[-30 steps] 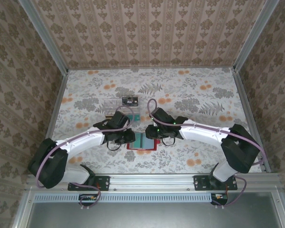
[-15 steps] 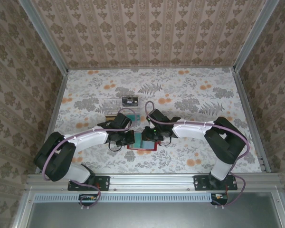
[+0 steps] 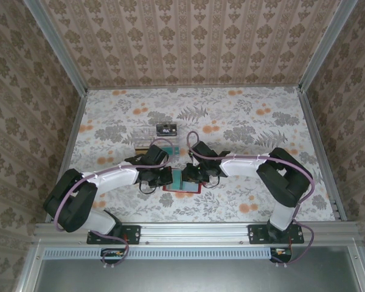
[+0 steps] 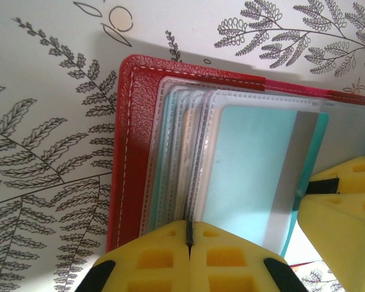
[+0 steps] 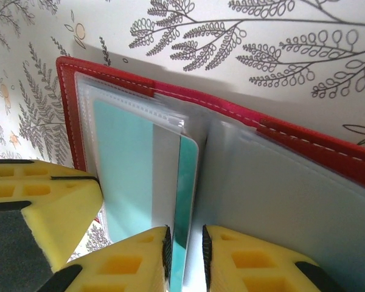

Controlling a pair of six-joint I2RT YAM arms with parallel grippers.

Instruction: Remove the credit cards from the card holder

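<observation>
Credit card (image 5: 125, 164), teal with a grey stripe, lies in the open red card holder (image 4: 131, 152). Its near edge sits between the still open right gripper (image 5: 185, 258) jaws, long axis running straight ahead of them. Left gripper (image 4: 188, 258) is clamped tight on the clear sleeves (image 4: 170, 152) just ahead of it.
</observation>
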